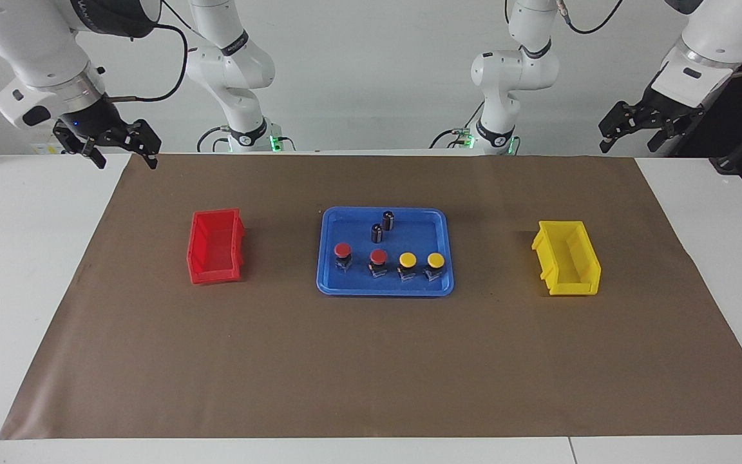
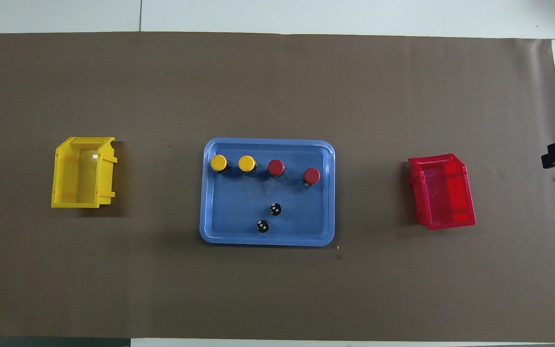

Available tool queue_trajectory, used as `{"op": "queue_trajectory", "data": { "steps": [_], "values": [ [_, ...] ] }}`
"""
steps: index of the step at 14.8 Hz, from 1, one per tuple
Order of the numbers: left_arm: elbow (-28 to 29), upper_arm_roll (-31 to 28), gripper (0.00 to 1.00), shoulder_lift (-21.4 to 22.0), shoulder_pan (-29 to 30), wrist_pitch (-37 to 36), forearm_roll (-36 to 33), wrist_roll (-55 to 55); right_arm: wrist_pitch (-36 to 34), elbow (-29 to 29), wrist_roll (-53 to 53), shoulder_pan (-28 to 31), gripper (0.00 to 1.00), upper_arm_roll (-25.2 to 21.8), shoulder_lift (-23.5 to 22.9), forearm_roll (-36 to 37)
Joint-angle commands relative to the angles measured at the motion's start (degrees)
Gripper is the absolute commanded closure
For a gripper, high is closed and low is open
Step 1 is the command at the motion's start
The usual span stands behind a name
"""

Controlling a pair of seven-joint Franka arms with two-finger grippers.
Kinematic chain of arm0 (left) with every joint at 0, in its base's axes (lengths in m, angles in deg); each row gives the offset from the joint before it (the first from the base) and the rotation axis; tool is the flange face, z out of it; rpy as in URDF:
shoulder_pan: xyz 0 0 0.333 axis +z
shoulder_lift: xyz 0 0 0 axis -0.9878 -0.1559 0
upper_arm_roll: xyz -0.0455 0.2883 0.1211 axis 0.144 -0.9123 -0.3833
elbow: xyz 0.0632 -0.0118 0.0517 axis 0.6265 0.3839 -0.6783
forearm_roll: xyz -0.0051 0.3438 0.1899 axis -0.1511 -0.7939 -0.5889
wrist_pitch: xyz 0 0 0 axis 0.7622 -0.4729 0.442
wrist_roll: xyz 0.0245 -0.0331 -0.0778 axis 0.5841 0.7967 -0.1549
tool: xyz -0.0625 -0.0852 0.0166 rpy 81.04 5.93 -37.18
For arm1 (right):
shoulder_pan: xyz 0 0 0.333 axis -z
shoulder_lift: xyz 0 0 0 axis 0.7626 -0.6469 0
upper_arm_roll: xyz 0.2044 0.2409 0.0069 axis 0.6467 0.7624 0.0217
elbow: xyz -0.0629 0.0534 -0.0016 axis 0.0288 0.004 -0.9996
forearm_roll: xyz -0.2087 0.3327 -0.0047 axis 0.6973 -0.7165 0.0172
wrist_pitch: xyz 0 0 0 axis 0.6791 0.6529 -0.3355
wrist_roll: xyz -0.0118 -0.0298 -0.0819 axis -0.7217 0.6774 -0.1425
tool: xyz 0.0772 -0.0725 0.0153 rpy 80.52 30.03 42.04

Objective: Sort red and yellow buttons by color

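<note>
Currently you see four buttons point(image 1: 389, 263) upright in the blue tray point(image 1: 329, 258) | left gripper point(image 1: 634, 132) fingers released | right gripper point(image 1: 116, 149) fingers released, both waiting raised.

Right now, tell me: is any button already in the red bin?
No: the red bin holds nothing, and all four buttons stand in the blue tray.

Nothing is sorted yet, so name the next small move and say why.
Probably bring the open right gripper down over the end red button on the blue tray, the one nearest the red bin at that arm's end. All four buttons stand on the tray, both bins look empty, and the left gripper waits raised.
</note>
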Motion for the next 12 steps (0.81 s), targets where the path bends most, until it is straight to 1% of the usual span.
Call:
{"op": "queue_trajectory", "data": {
  "steps": [1, 9, 12],
  "values": [
    [1.7, 0.2, 0.00, 1.4, 0.2, -0.3, -1.1, -0.5, 0.8, -0.9, 0.2, 0.2, 0.00, 0.4, 0.9, 0.5],
    [1.7, 0.2, 0.00, 1.4, 0.2, -0.3, -1.2, -0.5, 0.7, -1.3, 0.1, 0.1, 0.00, 0.5, 1.2, 0.6],
    [1.7, 0.2, 0.00, 1.4, 0.2, -0.3, -1.2, -0.5, 0.8, -0.2, 0.2, 0.2, 0.00, 2.5, 0.5, 0.9]
  ]
}}
